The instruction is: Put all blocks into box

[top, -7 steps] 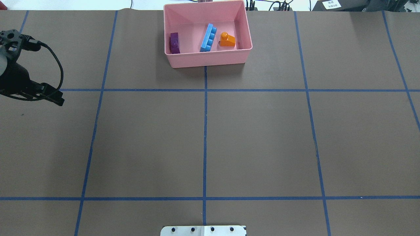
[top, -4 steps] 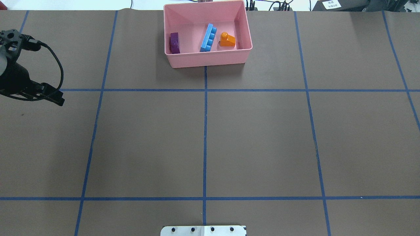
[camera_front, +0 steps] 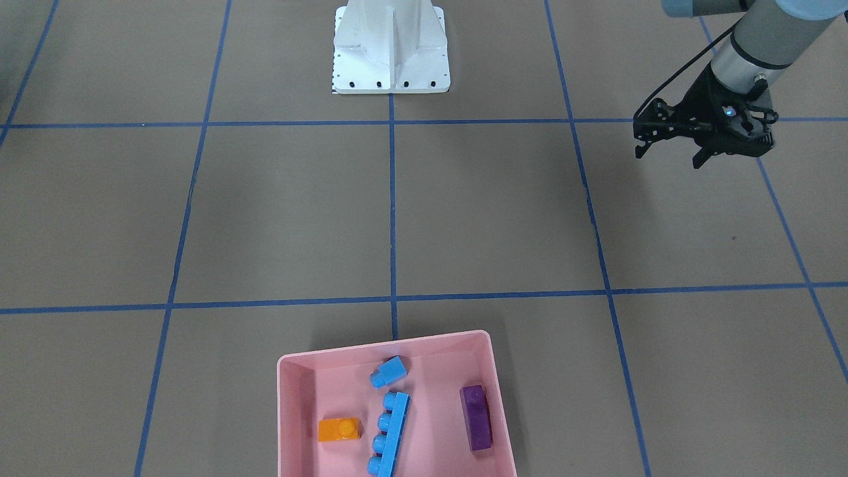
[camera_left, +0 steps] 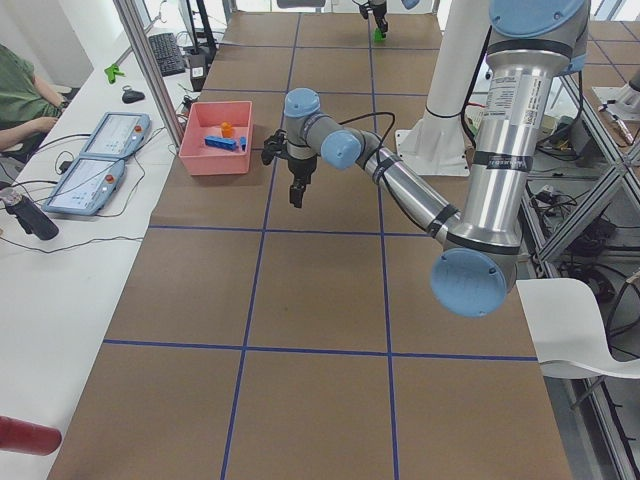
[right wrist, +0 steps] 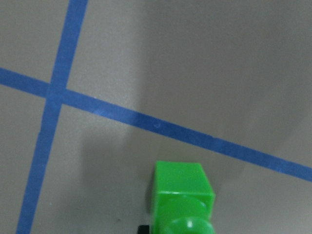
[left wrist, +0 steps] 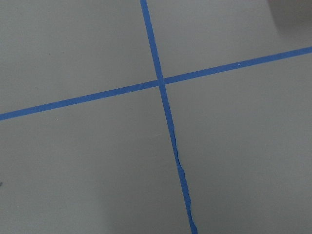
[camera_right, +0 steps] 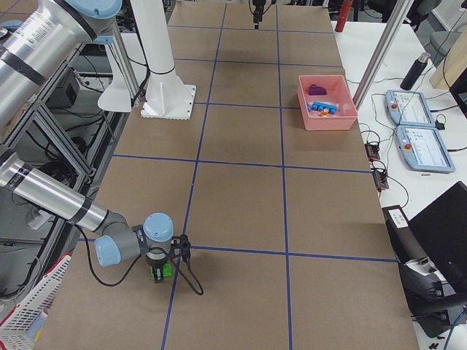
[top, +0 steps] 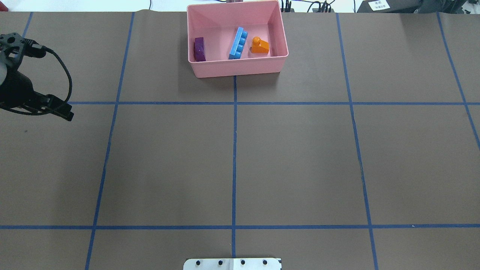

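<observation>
The pink box stands at the table's far edge from me, also in the overhead view. In it lie the orange block, the long blue block, the small blue block and the purple block. My left gripper hovers empty over bare table far to my left, its fingers wide apart. The green block sits at the bottom of the right wrist view, right at my right gripper, which is low at the table. That gripper is partly open; I cannot tell whether it is closing.
The white robot base stands at my edge of the table. Blue tape lines divide the brown surface. A side table with tablets and a seated person runs along the box's side.
My left gripper has not moved. The box and the blocks in it have not moved.
</observation>
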Tool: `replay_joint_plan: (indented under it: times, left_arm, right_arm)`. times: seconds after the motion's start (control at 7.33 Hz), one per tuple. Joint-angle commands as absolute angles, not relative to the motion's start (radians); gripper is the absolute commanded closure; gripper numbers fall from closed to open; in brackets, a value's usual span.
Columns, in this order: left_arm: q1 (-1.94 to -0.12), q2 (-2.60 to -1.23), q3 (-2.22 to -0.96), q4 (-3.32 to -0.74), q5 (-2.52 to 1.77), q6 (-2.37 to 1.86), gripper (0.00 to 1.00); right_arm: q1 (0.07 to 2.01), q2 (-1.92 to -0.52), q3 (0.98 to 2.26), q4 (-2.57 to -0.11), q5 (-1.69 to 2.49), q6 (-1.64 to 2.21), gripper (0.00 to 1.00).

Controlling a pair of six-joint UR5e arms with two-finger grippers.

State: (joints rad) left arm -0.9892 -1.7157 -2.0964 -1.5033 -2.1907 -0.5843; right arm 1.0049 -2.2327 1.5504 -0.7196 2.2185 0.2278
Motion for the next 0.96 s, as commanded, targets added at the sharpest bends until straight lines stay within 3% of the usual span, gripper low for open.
replay_joint_plan:
  times: [0.0,0.55,0.82]
  left_arm:
    - [-0.988,-1.717,-2.105,-1.503,-2.194,-0.583,0.0]
    - [-0.989,-1.712,-2.106,-1.502,-2.194,-0.584,0.0]
    - [-0.991,-1.707,-2.109,-1.499,-2.206,-0.639,0.0]
  right_arm:
    - [1.0,-2.232,1.563,-0.71,2.192,0.218,1.0]
    - [1.038,-2.214,1.731,-0.707,2.166,0.216,1.0]
    - [1.11,-2.057,1.77,-0.82,2.19,0.224,1.0]
